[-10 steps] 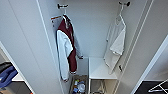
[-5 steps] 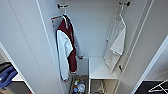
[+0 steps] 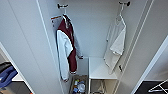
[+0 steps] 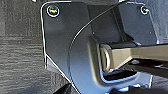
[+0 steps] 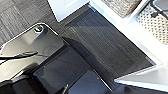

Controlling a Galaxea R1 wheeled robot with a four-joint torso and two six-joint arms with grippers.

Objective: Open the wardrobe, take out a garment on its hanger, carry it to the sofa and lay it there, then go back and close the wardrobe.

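Note:
The wardrobe (image 3: 97, 32) stands open in the head view, its white doors (image 3: 25, 50) swung out to either side. Inside on the right, the garment (image 3: 116, 46), a thin white T-shirt, hangs on its white hanger (image 3: 120, 18) from a dark hook high on the side wall. On the left hangs a maroon jacket (image 3: 67, 47) with white sleeves, from a second hook. Nothing touches the T-shirt.
A low white shelf (image 3: 100, 70) sits below the T-shirt, and a basket of small items (image 3: 78, 86) stands on the wardrobe floor. A blue shape (image 3: 7, 75) lies low at the left. Dark carpet (image 5: 105, 50) and white furniture edges (image 5: 140, 80) appear in the right wrist view.

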